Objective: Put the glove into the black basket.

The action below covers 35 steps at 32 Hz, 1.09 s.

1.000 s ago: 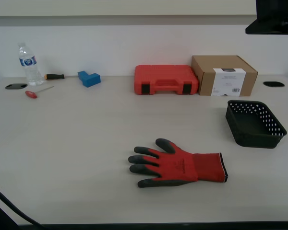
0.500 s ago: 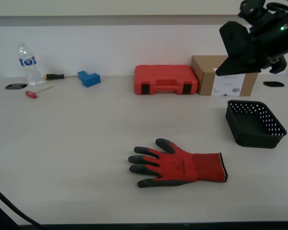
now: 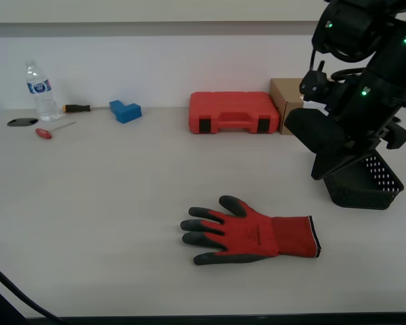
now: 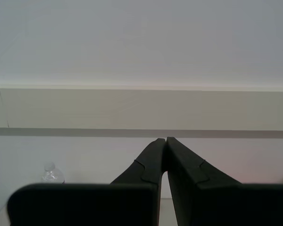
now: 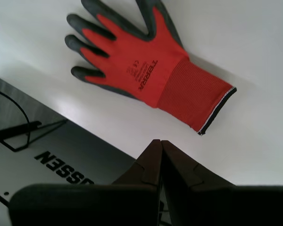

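The red glove [image 3: 250, 231] with dark grey fingers lies flat on the table near the front middle, fingers toward the exterior view's left. The first wrist view looks down on the glove [image 5: 141, 70]. My first gripper [image 5: 159, 143] is shut and empty, high above the table and apart from the glove, short of its cuff. The dark arm [image 3: 352, 101] at the exterior view's right appears to be the first arm. It covers much of the black basket [image 3: 377, 184]. My second gripper [image 4: 165, 140] is shut and empty, pointing level at the back wall.
A red tool case [image 3: 233, 112] and a cardboard box [image 3: 287, 91], partly hidden by the arm, stand at the back. A water bottle [image 3: 39, 91], a blue block [image 3: 125, 110] and two screwdrivers [image 3: 54, 128] lie at the back left. The robot's base plate [image 5: 47, 160] shows below the table edge.
The arm has swung in from the exterior view's upper right and come down in front of the cardboard box and the basket. The glove and basket have not moved.
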Available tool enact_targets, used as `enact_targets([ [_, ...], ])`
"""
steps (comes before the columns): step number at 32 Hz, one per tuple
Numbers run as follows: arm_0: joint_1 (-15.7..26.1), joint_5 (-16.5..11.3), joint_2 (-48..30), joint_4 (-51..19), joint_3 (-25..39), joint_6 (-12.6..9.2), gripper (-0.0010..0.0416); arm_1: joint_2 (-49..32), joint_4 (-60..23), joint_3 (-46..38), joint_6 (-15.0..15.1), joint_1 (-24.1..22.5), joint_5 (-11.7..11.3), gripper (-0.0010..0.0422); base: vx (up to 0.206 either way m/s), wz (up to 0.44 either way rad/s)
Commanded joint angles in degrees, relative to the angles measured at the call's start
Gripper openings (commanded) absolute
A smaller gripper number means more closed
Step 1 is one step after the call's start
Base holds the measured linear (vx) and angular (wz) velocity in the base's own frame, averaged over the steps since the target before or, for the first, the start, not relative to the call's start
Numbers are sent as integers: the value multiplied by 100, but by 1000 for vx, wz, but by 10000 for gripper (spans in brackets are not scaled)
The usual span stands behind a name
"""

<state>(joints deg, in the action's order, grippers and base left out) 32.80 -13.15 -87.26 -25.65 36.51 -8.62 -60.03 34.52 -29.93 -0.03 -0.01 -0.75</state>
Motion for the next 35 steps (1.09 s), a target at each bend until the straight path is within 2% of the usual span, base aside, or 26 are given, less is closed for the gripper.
enact_targets([
  [1,31,505,-271,-175,380,133,1,0,28,-9,7,2,7,0,0,0],
  [2,31,682,-420,-190,586,168,1,0,28,-7,7,2,7,0,0,0],
  [4,17,828,-796,-348,1038,216,1,0,28,-9,7,2,7,0,0,0],
  [7,-17,787,-1600,-970,1805,420,3,0,28,-7,7,0,11,0,0,0],
  [8,-17,697,-2151,-1440,2271,621,3,0,28,-7,7,2,11,0,0,0],
  [9,-17,608,-2363,-1611,2433,669,3,0,28,-7,7,2,9,0,0,0],
  [10,-11,380,-2734,-1884,2708,767,3,0,28,-7,7,2,-4,0,0,0],
  [12,-13,9,-3141,-1976,2920,824,3,0,28,-7,7,2,-9,0,0,0],
  [15,-2,-328,-3469,-1751,3034,820,3,0,28,-7,7,2,-7,0,0,0],
  [20,-2,-343,-3523,-1207,3051,813,8,0,28,-7,7,2,-7,0,0,0],
  [24,-13,-188,-3523,-859,3016,761,87,0,28,-7,7,0,-7,0,0,0],
  [26,-11,94,-3523,-835,3021,927,140,0,31,-9,7,2,-7,0,0,0],
  [27,-13,138,-3523,-839,3016,999,155,0,28,-7,7,2,-7,0,0,0],
  [28,-13,166,-3523,-824,3005,1123,193,0,28,-7,7,2,-9,0,0,0],
  [29,-11,177,-3523,-765,3005,1145,216,0,28,-7,7,2,-9,0,0,0],
  [33,0,168,-3526,-444,2942,1174,259,0,28,-7,7,2,-7,0,0,0],
  [35,22,195,-3526,-114,2778,1272,272,0,31,-7,7,2,-9,0,0,0],
])
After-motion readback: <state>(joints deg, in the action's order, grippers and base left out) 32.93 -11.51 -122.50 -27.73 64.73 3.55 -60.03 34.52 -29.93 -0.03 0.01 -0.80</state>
